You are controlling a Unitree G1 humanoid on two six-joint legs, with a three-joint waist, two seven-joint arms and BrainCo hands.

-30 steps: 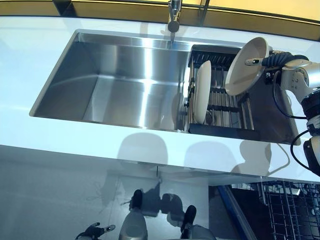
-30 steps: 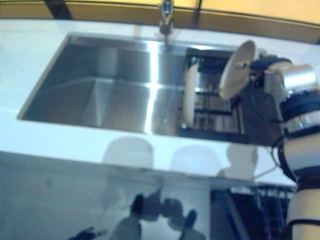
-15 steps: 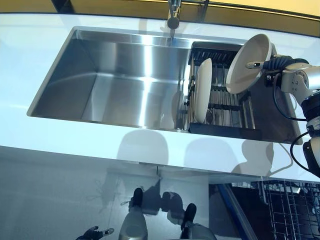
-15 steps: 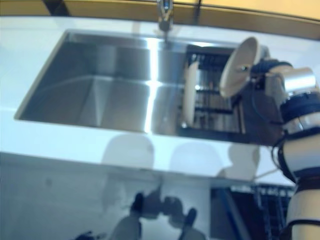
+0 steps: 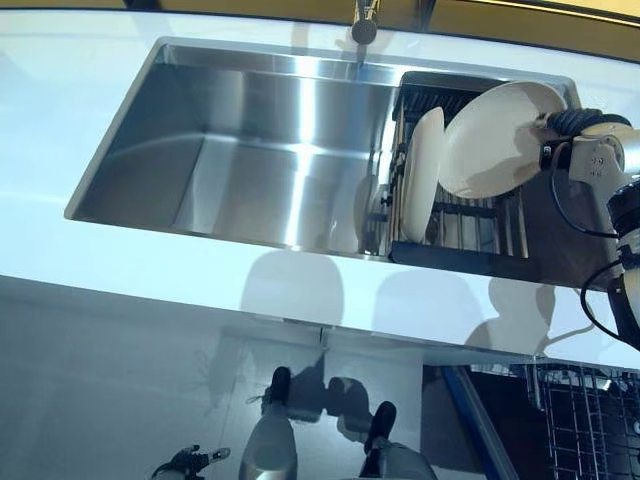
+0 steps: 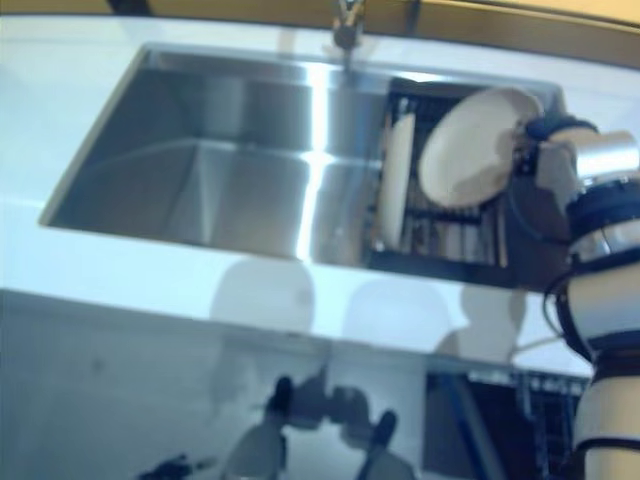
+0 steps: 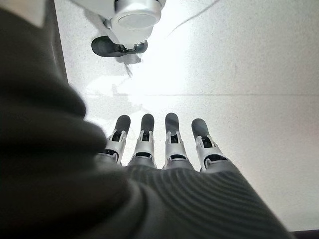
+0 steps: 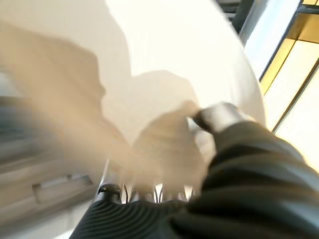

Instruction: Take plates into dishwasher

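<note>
1. the right hand [image 5: 560, 125] holds a cream plate [image 5: 495, 140] by its rim, thumb over one face and fingers [image 8: 149, 190] under the other, clenched on the edge.
2. the plate is lifted and tilted, its broad face turned toward the sink [image 5: 240, 150], above the right part of the dark dish rack [image 5: 455, 262] that sits in the sink's right end.
3. a second cream plate [image 5: 422, 175] stands on edge in the rack's left slots, just beside the held plate; whether the two touch cannot be told.
4. a tap [image 5: 363, 28] hangs over the sink's far rim.
5. the sink is set into a white surface [image 5: 150, 270].
6. a wire dishwasher basket [image 5: 585, 420] shows below the surface's near edge, at the lower right.
7. the left hand [image 7: 164, 149] hangs low over a pale floor [image 7: 249, 74], its fingers [image 7: 172, 137] straight and released, holding nothing.
</note>
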